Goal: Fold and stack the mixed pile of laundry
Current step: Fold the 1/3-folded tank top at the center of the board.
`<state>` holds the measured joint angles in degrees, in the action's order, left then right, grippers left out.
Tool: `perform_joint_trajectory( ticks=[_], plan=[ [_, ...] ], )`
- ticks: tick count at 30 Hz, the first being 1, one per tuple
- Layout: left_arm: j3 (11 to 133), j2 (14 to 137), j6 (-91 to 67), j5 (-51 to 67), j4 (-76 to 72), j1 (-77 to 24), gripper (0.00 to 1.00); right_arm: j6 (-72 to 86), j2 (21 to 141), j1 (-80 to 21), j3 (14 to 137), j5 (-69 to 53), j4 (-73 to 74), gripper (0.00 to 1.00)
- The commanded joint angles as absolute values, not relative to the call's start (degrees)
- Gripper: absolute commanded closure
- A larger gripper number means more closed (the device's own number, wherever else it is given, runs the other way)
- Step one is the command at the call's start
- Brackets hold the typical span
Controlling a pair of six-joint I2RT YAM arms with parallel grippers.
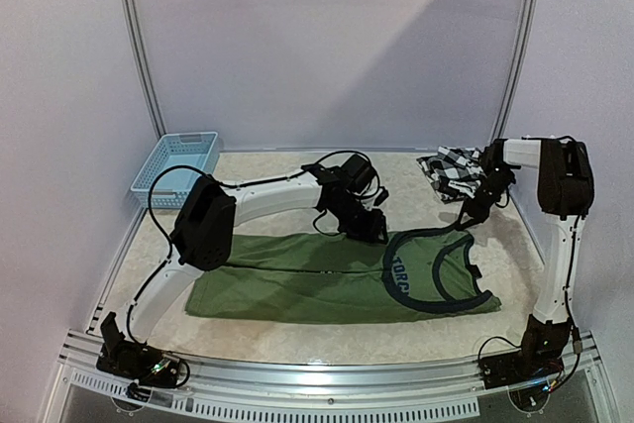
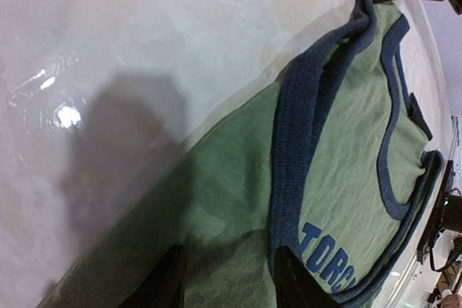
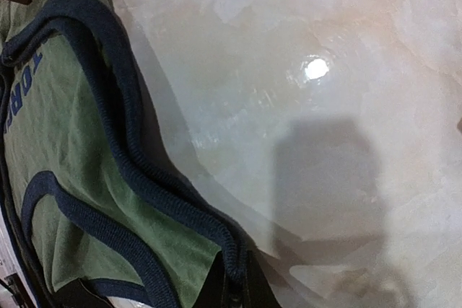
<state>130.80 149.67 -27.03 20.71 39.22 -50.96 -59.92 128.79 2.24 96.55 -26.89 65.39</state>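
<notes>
The olive-green sleeveless shirt (image 1: 297, 279) lies spread flat across the table, with navy trim and blue lettering (image 2: 328, 261) on its chest. My right gripper (image 3: 234, 288) is shut on the navy trim (image 3: 130, 142) at the shirt's far shoulder strap, and the strap rises slightly from the table there (image 1: 464, 220). My left gripper (image 2: 227, 279) hangs open just above the shirt's far edge, its fingers (image 2: 170, 283) apart with green cloth between and below them. The black-and-white checked shirt (image 1: 451, 170) sits crumpled at the back right.
A light blue lattice basket (image 1: 178, 165) stands at the back left corner. The marbled tabletop (image 2: 144, 48) is bare beyond the shirt's far edge. Pale walls enclose the table on three sides.
</notes>
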Motion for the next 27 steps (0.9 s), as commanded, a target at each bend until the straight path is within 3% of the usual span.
perform_joint_trajectory(
  ticks=[1, 7, 18, 27],
  plan=[
    [130.45, 150.67, -25.55, 19.57, 41.69, -52.03, 0.58, -67.92, 122.21, 2.64, 87.43, -27.22, 59.05, 0.95],
    [127.81, 149.83, -24.55, 19.78, 43.03, -52.03, 0.59, -74.12, 113.38, 2.62, 76.14, -26.78, 49.48, 0.95],
    [123.49, 147.73, -24.17, 19.78, 41.62, -52.13, 0.60, -73.13, 105.33, 2.72, 70.72, -25.48, 36.50, 0.94],
    [122.46, 147.06, -23.33, 19.73, 41.93, -52.12, 0.60, -83.50, 99.74, 2.55, 62.41, -23.07, 32.47, 0.94]
  ],
)
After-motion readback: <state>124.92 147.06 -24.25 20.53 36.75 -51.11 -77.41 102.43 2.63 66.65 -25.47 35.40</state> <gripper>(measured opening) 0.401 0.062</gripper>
